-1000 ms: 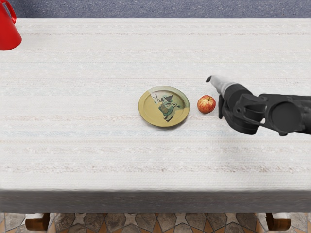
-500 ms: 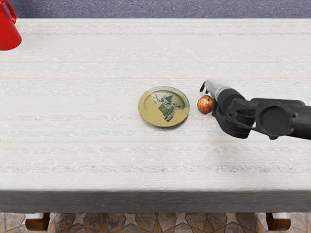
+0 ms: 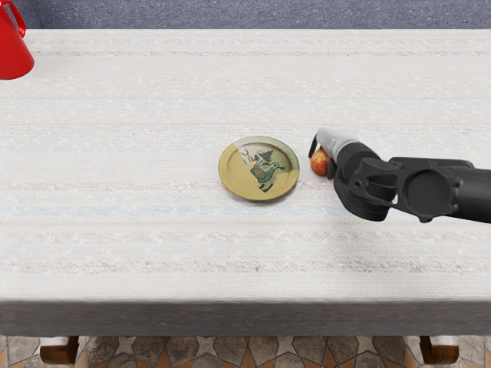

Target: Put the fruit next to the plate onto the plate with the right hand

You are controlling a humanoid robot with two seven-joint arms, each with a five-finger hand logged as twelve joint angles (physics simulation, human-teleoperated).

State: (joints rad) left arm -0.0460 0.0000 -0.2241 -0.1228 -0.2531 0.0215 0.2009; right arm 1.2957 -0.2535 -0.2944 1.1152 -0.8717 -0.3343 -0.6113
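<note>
A small red-and-yellow apple lies on the table just right of the plate, a yellow-green dish with a bird painted on it. My right hand, dark grey, comes in from the right edge and is up against the apple's right side, covering about half of it. One finger reaches past the apple's far side. The fingers are still spread and the apple rests on the table. No left arm shows.
A red jug stands at the far left corner of the white table. The table's front edge runs along the bottom of the view, with tiled floor below it.
My right hand has slid left from a short gap beside the apple until it is against it, hiding half the fruit. Apple and plate have not moved.
</note>
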